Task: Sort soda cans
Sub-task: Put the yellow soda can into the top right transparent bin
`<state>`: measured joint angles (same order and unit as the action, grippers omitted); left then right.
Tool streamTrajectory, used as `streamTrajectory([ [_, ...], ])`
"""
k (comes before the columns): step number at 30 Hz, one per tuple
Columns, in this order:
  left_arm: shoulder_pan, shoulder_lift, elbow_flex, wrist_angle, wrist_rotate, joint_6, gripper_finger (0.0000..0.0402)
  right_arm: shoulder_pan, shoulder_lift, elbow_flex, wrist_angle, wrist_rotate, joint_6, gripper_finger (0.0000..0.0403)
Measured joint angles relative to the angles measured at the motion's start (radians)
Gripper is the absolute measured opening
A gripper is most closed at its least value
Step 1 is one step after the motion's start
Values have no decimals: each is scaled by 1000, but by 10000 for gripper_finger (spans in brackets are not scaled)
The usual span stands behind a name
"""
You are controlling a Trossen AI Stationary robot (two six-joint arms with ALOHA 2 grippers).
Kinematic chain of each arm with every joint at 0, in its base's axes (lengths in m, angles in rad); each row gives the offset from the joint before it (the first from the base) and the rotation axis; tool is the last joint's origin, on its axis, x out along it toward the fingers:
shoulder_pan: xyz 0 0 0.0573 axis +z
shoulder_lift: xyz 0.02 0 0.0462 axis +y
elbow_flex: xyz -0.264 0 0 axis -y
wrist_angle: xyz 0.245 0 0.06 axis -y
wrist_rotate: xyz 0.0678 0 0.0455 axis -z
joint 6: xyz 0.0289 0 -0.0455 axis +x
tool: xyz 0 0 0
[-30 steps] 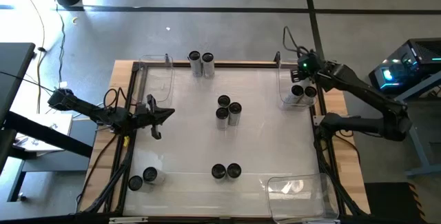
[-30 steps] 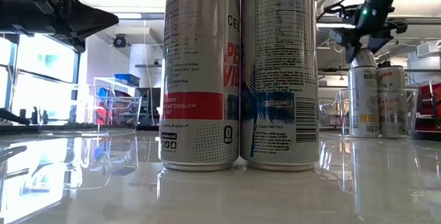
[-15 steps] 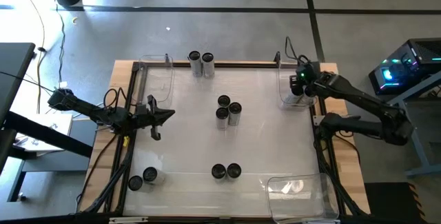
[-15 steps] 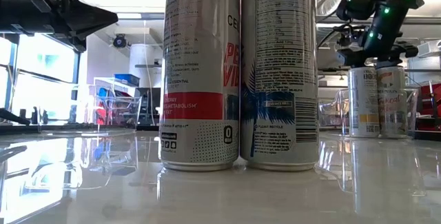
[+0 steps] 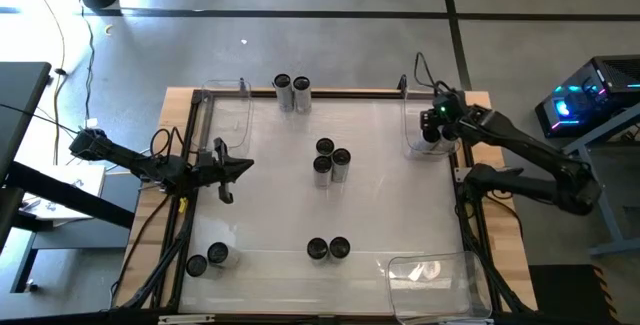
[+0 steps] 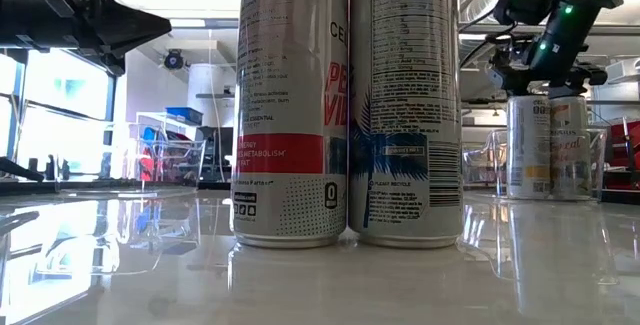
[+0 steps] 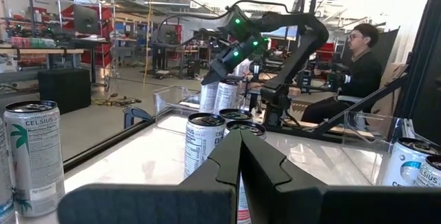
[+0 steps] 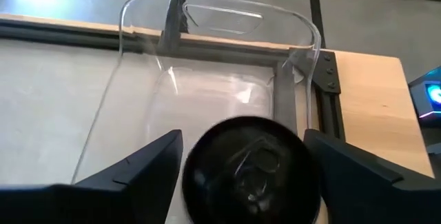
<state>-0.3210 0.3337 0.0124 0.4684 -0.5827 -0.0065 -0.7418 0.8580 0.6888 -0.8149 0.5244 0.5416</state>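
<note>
Soda cans stand upright on the white table: two at the far edge, three in the middle, two near the front and two at the near left. Two more stand in the clear bin at the far right. My right gripper is open above these, pointing down. Its fingers stand on either side of one can's dark top. My left gripper waits shut and empty at the table's left side, clear of the cans. My right gripper comes from above with one finger on each side of the can's top rim. The can stands upright in the bin. I cannot tell whether the fingers touch it.
A second clear bin sits at the far left corner and a third at the near right corner. A dark frame runs round the table. A person sits beyond the table's right side.
My right gripper has come down and toward the table's near edge, from over the bin's far end to over the two cans in the bin. The cans have stayed where they were.
</note>
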Motion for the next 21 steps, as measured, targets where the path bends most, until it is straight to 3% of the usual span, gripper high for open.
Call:
streamTrajectory([
  [16, 0, 0, 0, 0, -1, -1, 0, 0, -151, -4, -41, 16, 0, 302],
  [21, 0, 0, 0, 1, -1, -1, 0, 1, -160, 4, -33, -57, 20, 303],
])
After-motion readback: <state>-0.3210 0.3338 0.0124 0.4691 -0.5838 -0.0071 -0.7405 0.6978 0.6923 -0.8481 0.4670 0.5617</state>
